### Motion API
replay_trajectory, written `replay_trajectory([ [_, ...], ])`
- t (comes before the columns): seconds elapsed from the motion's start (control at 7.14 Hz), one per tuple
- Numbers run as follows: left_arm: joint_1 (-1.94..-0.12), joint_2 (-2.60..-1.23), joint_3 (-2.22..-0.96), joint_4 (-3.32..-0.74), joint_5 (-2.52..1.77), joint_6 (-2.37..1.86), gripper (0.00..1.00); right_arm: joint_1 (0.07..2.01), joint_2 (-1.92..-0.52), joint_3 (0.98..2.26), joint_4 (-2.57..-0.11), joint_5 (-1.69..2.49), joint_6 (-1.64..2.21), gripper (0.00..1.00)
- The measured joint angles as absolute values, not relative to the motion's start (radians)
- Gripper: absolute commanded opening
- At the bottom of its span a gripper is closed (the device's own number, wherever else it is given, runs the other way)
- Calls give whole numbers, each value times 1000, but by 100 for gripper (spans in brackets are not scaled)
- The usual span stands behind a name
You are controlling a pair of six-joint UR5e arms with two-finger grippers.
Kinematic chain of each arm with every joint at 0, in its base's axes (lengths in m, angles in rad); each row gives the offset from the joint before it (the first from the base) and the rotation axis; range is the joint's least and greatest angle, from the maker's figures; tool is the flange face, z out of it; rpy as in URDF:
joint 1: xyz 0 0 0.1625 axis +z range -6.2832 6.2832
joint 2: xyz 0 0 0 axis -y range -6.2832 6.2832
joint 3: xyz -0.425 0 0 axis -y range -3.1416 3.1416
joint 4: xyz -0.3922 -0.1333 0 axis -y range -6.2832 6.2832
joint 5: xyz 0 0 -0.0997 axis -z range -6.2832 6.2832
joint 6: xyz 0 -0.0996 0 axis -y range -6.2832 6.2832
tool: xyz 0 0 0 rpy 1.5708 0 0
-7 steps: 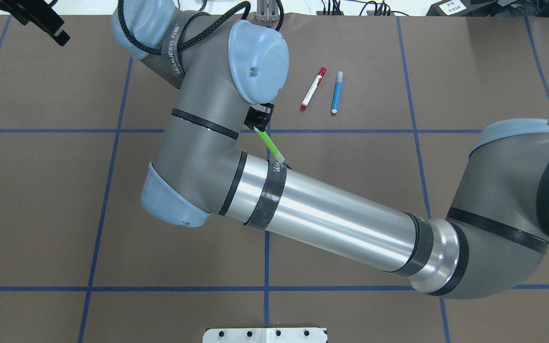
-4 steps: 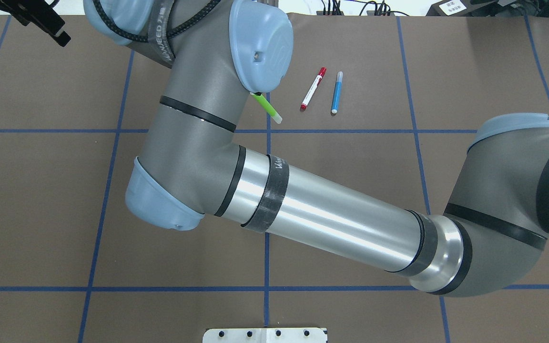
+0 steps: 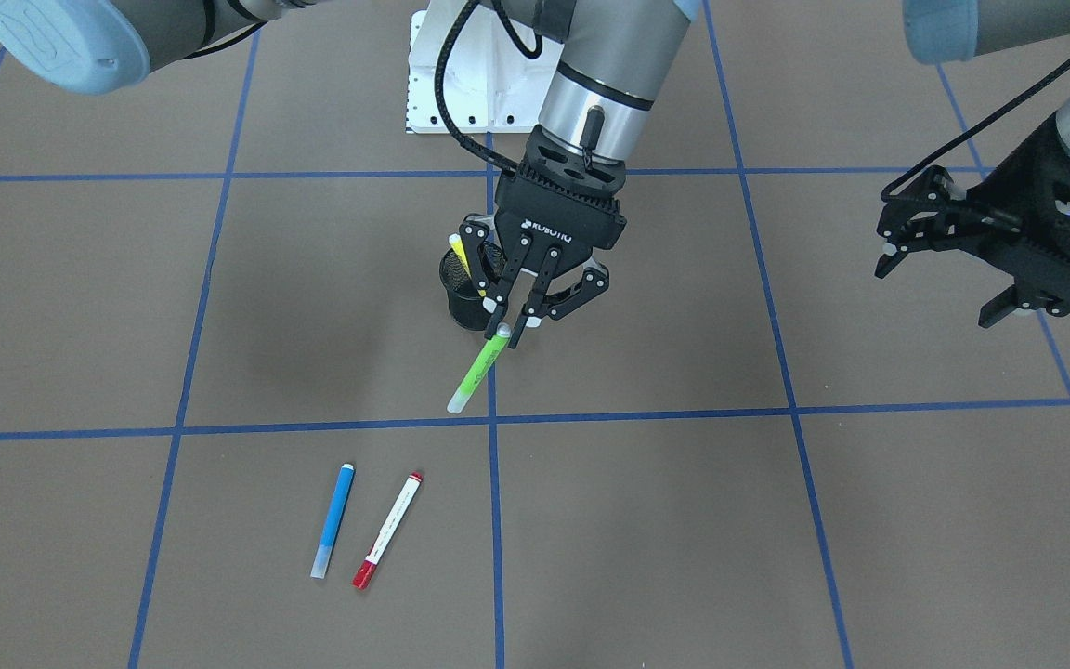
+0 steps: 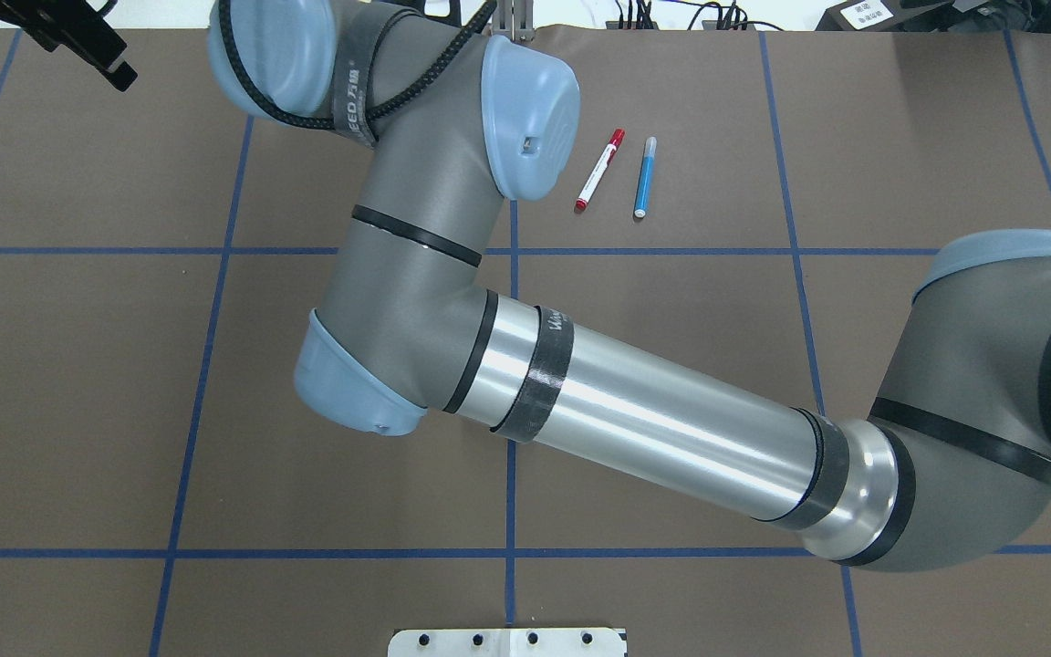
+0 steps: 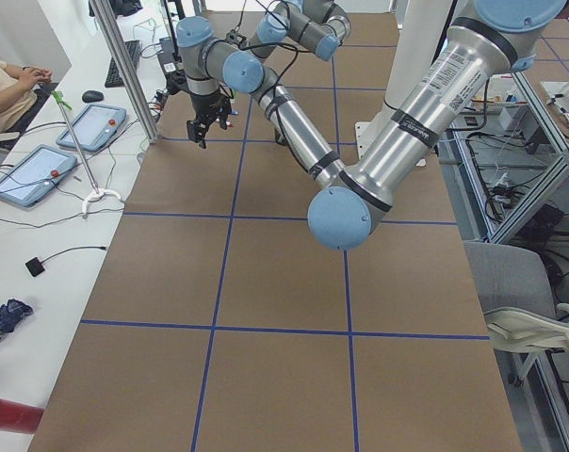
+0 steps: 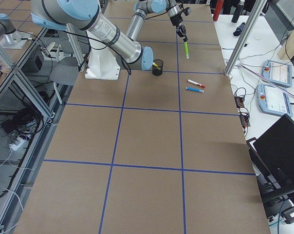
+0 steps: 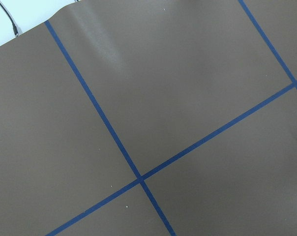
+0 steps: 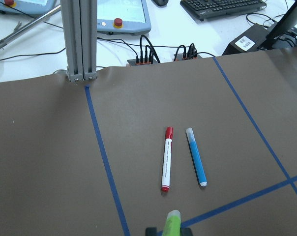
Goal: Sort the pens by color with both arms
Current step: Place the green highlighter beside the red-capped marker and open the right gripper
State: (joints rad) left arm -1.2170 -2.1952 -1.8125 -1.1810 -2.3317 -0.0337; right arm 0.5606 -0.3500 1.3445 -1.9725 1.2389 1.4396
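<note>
My right gripper (image 3: 509, 330) is shut on the top end of a light green pen (image 3: 479, 372), which hangs tilted above the mat, just in front of a black mesh cup (image 3: 465, 302). A yellow pen (image 3: 458, 255) stands in that cup. In the right wrist view the green pen (image 8: 170, 223) shows at the bottom edge. A blue pen (image 4: 645, 177) and a white pen with red ends (image 4: 600, 170) lie side by side on the mat. In the overhead view the right arm's wrist hides the gripper and the green pen. My left gripper (image 3: 948, 279) hovers open and holds nothing, far off to the side.
The brown mat carries a grid of blue tape lines. The white base plate (image 3: 461, 84) is on the robot's side. An aluminium post (image 8: 79, 39) and cable plugs (image 8: 143, 54) stand at the far table edge. A person sits by tablets (image 5: 49, 169) beyond the table.
The right wrist has swung toward the far edge and then a little right in the overhead view. The green pen it carries, visible earlier, is now hidden under the wrist.
</note>
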Motion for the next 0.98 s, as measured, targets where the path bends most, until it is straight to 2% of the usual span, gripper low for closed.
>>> replay_trajectory([
  [0.42,-1210,-2195,-1803,-1189,-2332,-35,100,562,-384,1150,-1683,1061,1464,0],
  [0.98,-1197,-2195,-1732,-1260,-2332,-37,100,535,-469,996,-1371,891,1527,0],
])
